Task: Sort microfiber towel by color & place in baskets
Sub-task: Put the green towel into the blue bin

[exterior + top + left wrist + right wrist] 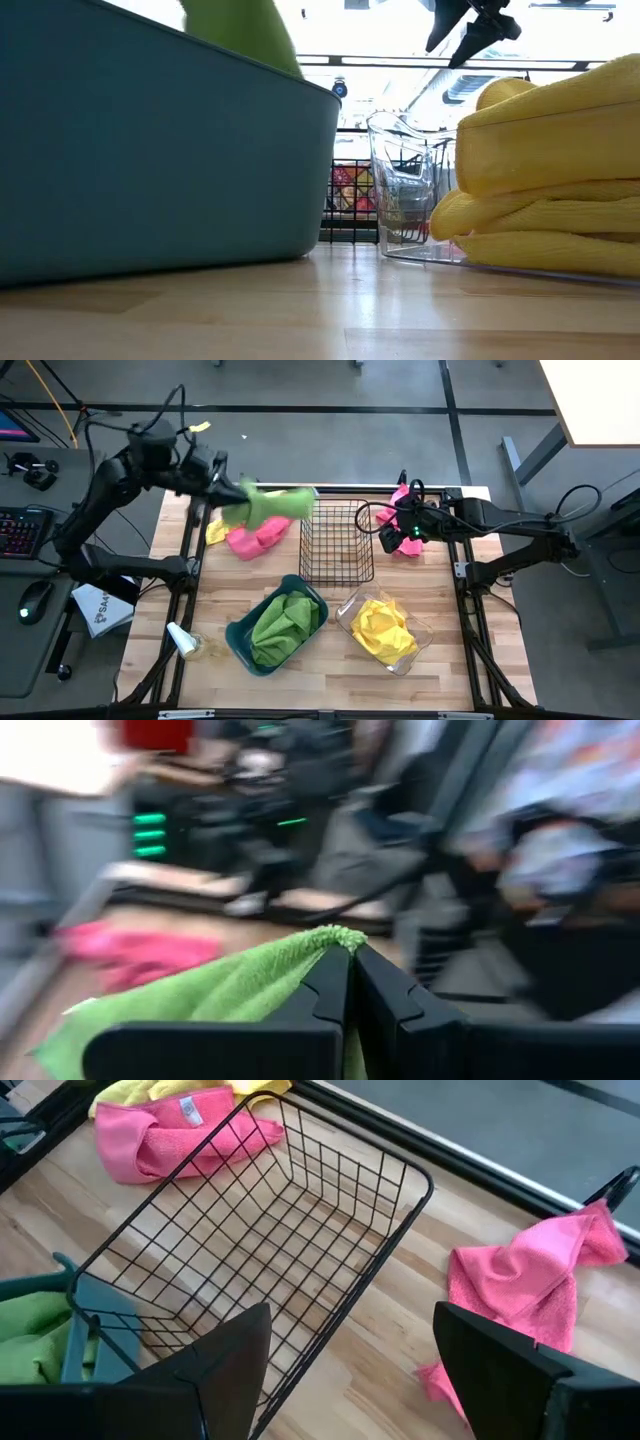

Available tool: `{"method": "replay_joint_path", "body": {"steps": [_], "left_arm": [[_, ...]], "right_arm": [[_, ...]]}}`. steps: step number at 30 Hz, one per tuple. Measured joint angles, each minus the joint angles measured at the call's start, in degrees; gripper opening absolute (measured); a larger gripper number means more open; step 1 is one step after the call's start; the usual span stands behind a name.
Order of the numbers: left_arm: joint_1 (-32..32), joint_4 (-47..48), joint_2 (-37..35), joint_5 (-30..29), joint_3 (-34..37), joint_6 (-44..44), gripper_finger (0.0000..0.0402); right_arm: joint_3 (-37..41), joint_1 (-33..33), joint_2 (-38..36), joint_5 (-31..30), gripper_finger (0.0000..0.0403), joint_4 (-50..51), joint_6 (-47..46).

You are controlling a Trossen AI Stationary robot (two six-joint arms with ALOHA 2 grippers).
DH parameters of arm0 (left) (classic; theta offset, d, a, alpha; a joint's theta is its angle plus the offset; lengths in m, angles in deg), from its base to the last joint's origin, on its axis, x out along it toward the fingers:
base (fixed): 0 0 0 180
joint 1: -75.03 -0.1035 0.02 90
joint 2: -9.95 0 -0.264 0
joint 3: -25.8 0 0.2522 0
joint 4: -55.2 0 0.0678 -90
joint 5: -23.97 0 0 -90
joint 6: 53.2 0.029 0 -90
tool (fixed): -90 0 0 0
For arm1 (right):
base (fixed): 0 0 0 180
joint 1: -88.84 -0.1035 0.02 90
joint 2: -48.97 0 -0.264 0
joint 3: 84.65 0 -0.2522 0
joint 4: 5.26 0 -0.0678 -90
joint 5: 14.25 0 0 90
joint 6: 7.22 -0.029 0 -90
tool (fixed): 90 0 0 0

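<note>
Done: green towels lie in the teal bin at 6 o'clock; yellow ones fill the clear bin beside it.
Left gripper: clamped on a green towel, lifted at 11 o'clock.
Right gripper: fingers apart, at 2 o'clock beside a pink towel.
Left to do: wire basket is empty; a pink towel and a yellow towel wait at 10 o'clock, the other pink towel at 2 o'clock.

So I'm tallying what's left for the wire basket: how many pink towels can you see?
2. One pink towel lies left of the empty wire basket, beside a yellow towel. The other pink towel lies right of it, under the open right gripper. More may be hidden.
</note>
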Motion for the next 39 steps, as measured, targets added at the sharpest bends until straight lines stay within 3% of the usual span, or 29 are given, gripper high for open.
{"method": "replay_joint_path", "body": {"steps": [5,10,14,21,23,26,30,39], "left_arm": [[9.4,-6.9,-0.7,2.0,0.0,-9.3,0.0],[19.8,-11.9,1.9,-2.6,0.0,-16.1,0.0],[29.1,-8.5,5.2,-14.2,0.1,-21.1,0.0],[43.9,6.7,11.6,-42.8,0.1,-33.5,0.0],[46.8,9.6,13.4,-47.1,0.1,-38.2,0.0],[50.5,11.8,15.4,-47.2,0.1,-43.2,0.0],[54.2,15.7,15.8,-42.9,0.1,-49.5,0.0],[62.0,19.6,12.6,-37.0,0.1,-56.7,0.0]], "right_arm": [[0.0,2.1,0.0,-0.2,0.0277,0.0,2.9],[0.0,3.9,0.0,-0.1,0.0277,0.0,8.0],[0.0,4.1,0.0,1.2,0.0277,0.0,14.5],[0.0,4.1,0.0,2.6,0.0277,0.0,25.7],[0.0,4.1,0.0,3.4,0.0277,0.0,27.4],[0.0,4.1,0.0,4.3,0.0277,0.0,27.9],[0.0,4.1,0.0,6.4,0.0277,0.5,25.6],[0.0,1.9,0.0,7.8,0.0277,-0.4,13.4]]}}
